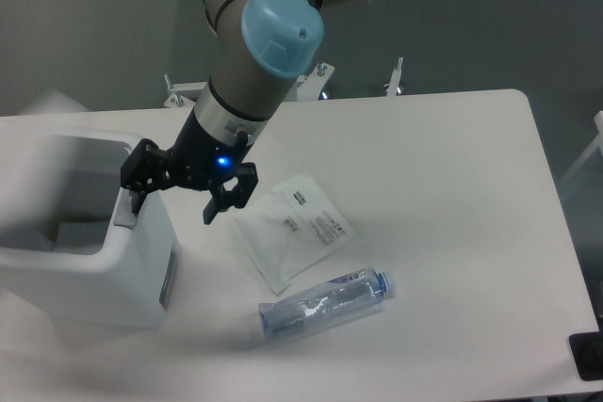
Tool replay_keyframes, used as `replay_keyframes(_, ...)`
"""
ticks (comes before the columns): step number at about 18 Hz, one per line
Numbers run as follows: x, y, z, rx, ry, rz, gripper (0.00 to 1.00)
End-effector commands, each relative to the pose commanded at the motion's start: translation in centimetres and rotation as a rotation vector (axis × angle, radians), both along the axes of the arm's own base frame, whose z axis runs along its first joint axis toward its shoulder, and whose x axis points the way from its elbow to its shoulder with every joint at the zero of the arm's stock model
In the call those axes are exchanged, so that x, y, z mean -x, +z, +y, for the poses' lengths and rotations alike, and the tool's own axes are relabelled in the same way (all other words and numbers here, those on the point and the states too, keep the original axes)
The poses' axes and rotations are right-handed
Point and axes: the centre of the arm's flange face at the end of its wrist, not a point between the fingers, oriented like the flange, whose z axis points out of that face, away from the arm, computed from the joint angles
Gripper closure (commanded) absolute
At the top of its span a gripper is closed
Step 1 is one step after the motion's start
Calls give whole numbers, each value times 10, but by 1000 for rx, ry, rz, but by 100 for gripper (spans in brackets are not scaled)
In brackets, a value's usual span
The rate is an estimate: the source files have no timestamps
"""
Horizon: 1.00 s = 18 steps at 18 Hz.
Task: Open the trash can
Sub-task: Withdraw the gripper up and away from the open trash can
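I judge the trash can (85, 261) rigid, light plastic, best pressed at its grey tab (123, 211), my tool (176, 193) spread, empty.

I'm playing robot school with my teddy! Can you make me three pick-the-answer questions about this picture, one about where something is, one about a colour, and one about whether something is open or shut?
1. Where does the clear plastic bottle with a blue cap lie?
A. inside the bin
B. on the white table, nearer the camera than the white plastic pouch
C. in the robot's hand

2. What colour are the arm's joint caps?
A. light blue
B. red
C. green

3. How is the large white boxy plastic trash can?
A. lid shut flat
B. tipped over
C. open on top

Answers: 1 B, it lies on the tabletop below the pouch. 2 A, the round caps are pale blue. 3 C, you can see inside; the black hand is at its rim.
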Motion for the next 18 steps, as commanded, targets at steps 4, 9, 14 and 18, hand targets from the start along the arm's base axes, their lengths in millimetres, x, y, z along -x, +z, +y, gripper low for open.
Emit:
replay_keyframes(4, 4, 17, 3, -32, -1, 26, 0)
replay_keyframes(9, 38, 36, -14, -62, 57, 63, 0)
replay_keyframes(14, 89, 37, -42, -73, 93, 113, 0)
replay_keyframes(18, 125, 34, -63, -81, 38, 219, 0)
